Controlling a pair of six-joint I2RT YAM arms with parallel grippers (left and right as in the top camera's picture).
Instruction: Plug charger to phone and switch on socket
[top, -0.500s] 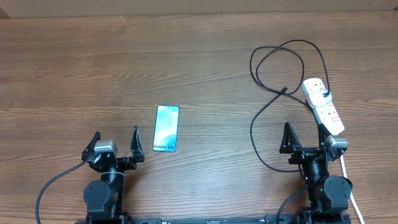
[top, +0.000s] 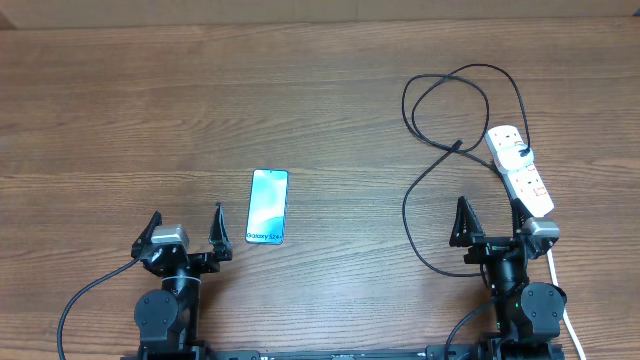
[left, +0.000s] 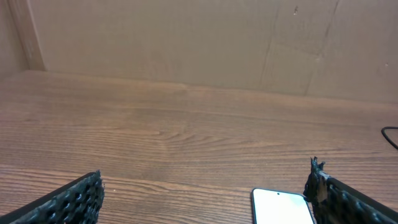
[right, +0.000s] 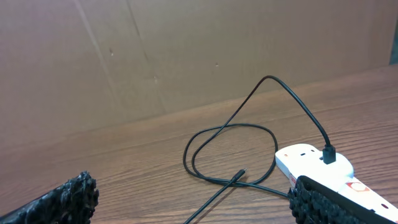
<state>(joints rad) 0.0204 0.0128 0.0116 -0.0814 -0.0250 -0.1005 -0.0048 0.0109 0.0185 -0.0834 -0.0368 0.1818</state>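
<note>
Two pincers sit wide apart and empty at the near edge of the bench (top: 150, 100), the task not yet begun. The left pincer (top: 187, 225) rests just beside the phone (top: 267, 206), which lies flat, screen up. The right pincer (top: 490, 215) waits near the socket (top: 520, 165), where one end of the charger (top: 404, 210) is already plugged in. Its black cable loops loosely across the wood, and what appears to be the connector tip (top: 458, 146) lies just left of the strip.

A good opening move is likely a pinch on the cable close behind that tip, taken low and square, with the left pincer steadying the phone. Bare bench lies between phone and cable. The loops near the right arm could snag, and a board wall (left: 186, 37) closes the far edge.
</note>
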